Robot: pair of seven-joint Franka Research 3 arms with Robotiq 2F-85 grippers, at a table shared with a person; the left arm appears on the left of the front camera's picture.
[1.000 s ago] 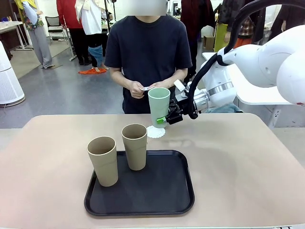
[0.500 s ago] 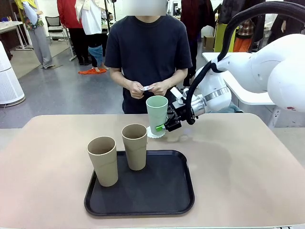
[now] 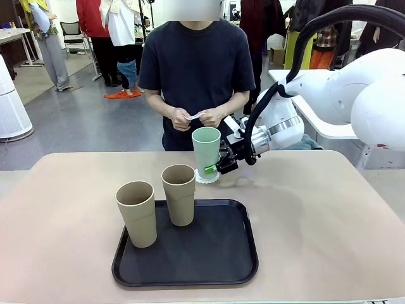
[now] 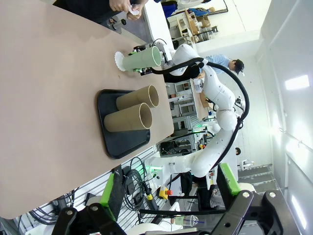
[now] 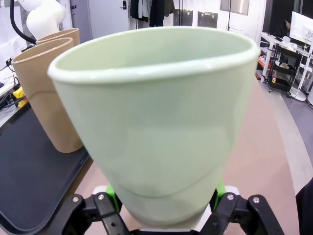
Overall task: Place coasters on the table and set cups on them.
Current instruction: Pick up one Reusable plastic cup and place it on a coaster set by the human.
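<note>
Tray [image 3: 187, 273] rim lay nearest you, with the near tan cup [image 3: 137, 214] and far tan cup [image 3: 179, 194] upright on its left half; your left gripper [image 4: 168, 188] hung wide open, empty. Past the tray, your right gripper [image 3: 218, 166] was clamped low on the mint cup [image 3: 205, 147], at the coaster [image 3: 207, 180]; contact was unclear. You needed it level and centred, I judged, before letting go, then a retreat right over bare surface [image 3: 316, 209], clear of the person's hands [image 3: 182, 119] beyond.
</note>
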